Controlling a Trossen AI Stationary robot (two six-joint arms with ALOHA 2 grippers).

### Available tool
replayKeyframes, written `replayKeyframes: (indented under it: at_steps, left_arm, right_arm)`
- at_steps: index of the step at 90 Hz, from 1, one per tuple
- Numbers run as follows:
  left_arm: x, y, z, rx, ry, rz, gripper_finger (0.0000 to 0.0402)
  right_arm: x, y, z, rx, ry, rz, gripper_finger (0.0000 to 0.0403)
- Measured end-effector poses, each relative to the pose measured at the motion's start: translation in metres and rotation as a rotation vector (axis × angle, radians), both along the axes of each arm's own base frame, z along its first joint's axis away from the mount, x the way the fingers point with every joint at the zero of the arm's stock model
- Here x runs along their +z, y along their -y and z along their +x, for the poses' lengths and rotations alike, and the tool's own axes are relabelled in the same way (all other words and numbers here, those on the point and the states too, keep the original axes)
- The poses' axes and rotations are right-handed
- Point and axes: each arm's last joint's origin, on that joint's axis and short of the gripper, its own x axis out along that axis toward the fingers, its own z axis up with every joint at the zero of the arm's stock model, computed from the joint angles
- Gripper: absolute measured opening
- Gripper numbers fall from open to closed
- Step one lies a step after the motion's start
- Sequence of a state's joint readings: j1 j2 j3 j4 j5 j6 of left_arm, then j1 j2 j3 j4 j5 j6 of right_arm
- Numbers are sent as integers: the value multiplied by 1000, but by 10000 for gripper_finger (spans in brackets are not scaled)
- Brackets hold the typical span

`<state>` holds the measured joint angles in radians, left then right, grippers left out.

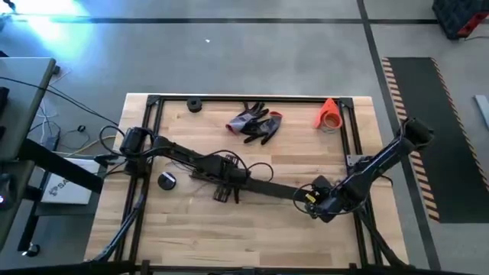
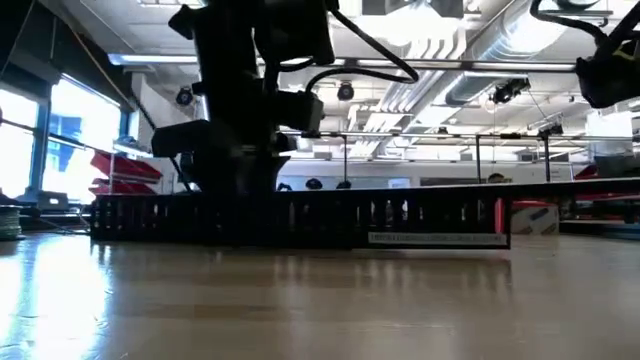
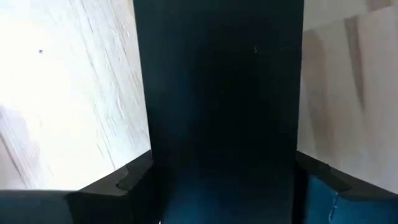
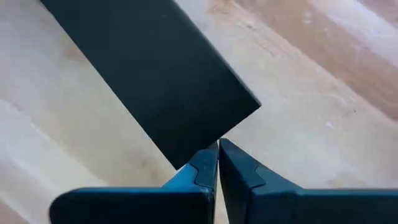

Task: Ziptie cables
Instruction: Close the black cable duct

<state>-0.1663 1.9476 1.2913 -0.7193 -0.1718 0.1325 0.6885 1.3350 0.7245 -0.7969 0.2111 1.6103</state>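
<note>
A long flat black strip [image 1: 267, 189] lies on the wooden table [image 1: 252, 237], running from the middle toward the right. In the low view the black strip [image 2: 300, 222] shows a slotted side. My left gripper [image 1: 227, 186] is at its left end, with the strip [image 3: 217, 93] filling the gap between its fingers. My right gripper [image 1: 312, 200] is at the right end, its fingers shut at the strip's end corner [image 4: 219, 140]. Cables show along my arms and to the left of the table. My left gripper has the black strip between its two fingers [image 3: 134, 177], one on each long edge [image 3: 152, 155], across the strip's width. The fingers come from above. The strip lies on the table. My right gripper is shut on nothing, its fingertips just at the strip's end corner [image 4: 214, 144]. It comes slanting down from the table's right side, and that end sits low over the wood.
Grey-and-red gloves [image 1: 256, 124] lie at the far middle and an orange cone-shaped piece [image 1: 328, 113] at the far right. Two small black round pieces [image 1: 194, 105] [image 1: 166, 180] sit far left and left. A black frame [image 1: 153, 137] borders the table.
</note>
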Motion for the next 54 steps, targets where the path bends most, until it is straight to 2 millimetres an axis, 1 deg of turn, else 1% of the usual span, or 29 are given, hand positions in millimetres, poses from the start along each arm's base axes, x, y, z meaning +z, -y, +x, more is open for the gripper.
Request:
replayKeyframes:
  at_steps: [12, 19, 25, 33, 45, 54]
  left_arm:
    - [0, -7, 4, 73, 15, -80, 253]
    - [1, -11, 7, 89, 30, -137, 271]
    - [2, -14, 3, 89, -31, -175, 286]
    - [9, -16, 0, 99, -99, -164, 298]
    - [23, -12, -7, 103, -209, -114, 301]
    - [27, -8, -15, 97, -298, -93, 301]
  right_arm:
    - [0, 0, -2, -2, -16, -1, 0]
    - [1, 0, 0, -7, 18, -9, 0]
    - [1, 0, 1, -8, 21, -14, 0]
    - [1, 0, 0, -4, 18, -9, 0]
    - [1, -1, -1, 1, 12, -8, 0]
    - [1, -1, -1, 4, 5, -1, 0]
